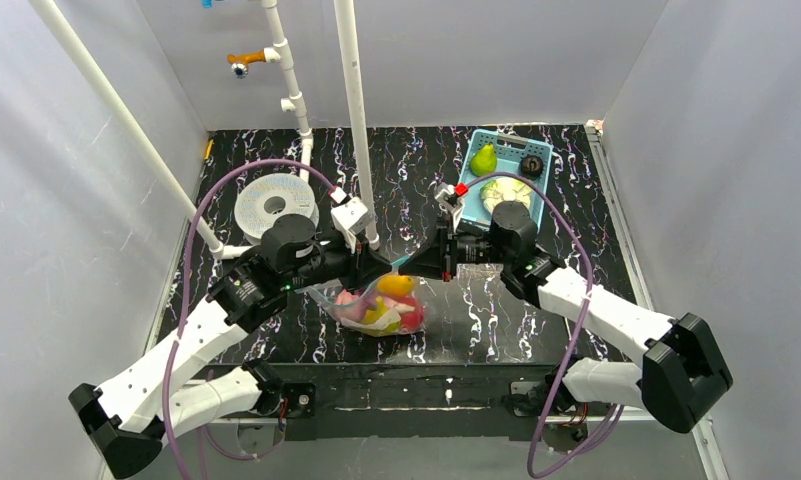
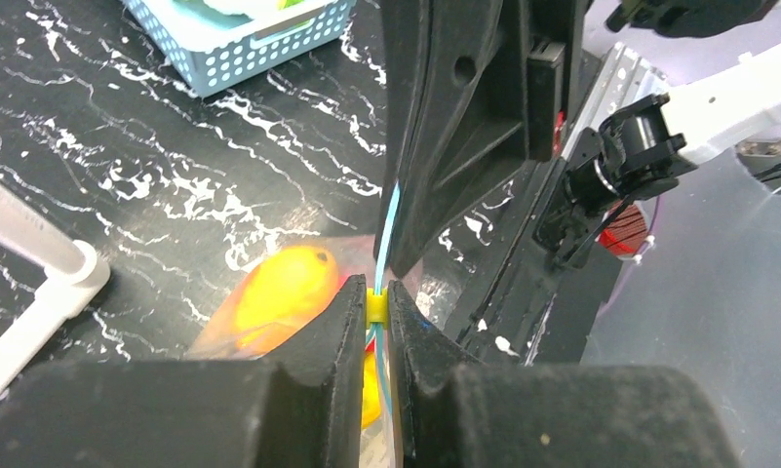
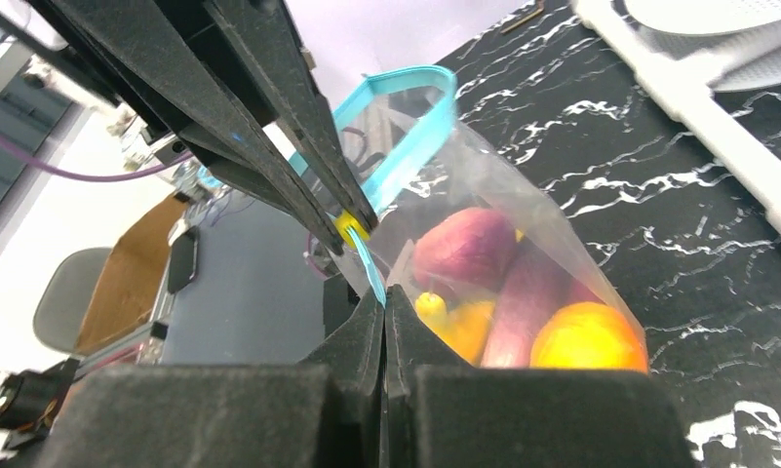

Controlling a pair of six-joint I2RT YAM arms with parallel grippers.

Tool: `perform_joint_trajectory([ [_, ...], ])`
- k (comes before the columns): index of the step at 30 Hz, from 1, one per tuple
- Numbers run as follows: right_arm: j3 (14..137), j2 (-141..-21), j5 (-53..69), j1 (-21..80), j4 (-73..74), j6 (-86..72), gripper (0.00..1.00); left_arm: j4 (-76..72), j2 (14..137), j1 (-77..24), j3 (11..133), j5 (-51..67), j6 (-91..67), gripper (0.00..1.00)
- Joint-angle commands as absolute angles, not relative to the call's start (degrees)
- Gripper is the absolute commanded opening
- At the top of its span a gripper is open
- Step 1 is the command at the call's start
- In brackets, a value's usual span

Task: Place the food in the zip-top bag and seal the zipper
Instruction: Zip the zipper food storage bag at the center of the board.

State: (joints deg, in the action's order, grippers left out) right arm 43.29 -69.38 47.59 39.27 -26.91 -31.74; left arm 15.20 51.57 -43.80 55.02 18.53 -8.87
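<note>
The zip-top bag (image 1: 359,300) hangs between both arms just above the table's near middle. Through its clear wall show the food: an orange-yellow piece (image 3: 586,341), a magenta piece (image 3: 464,249), a yellow banana tip (image 3: 430,307). My left gripper (image 2: 377,292) is shut on a small yellow slider on the light-blue zipper (image 2: 392,219). My right gripper (image 3: 384,292) is shut on the zipper's end, close beside the left fingers (image 3: 298,107). Beyond the slider the zipper (image 3: 410,161) gapes in an open loop. In the top view the left gripper (image 1: 384,268) and right gripper (image 1: 408,265) nearly touch.
A light-blue basket (image 1: 536,150) with a green pear and other pieces stands at the back right. A white filament spool (image 1: 274,205) lies back left. White pipes (image 1: 356,120) rise just behind the left gripper. Walls close in on three sides.
</note>
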Motion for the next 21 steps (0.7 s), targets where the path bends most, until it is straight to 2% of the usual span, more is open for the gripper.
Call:
perform_joint_trajectory([
  [1, 40.1, -64.9, 35.2, 37.8, -27.4, -32.2, 0.01, 23.0, 47.3, -43.8, 54.0, 13.9, -5.6, 0.0],
  [10, 35.9, -57.0, 20.6, 32.5, -18.1, -31.3, 0.01, 32.9, 39.5, -43.8, 52.4, 7.2, -2.8, 0.0],
  [21, 33.1, -52.0, 16.9, 28.4, -13.1, -34.0, 0.01, 40.2, 31.7, -43.8, 50.2, 3.4, -4.4, 0.0],
])
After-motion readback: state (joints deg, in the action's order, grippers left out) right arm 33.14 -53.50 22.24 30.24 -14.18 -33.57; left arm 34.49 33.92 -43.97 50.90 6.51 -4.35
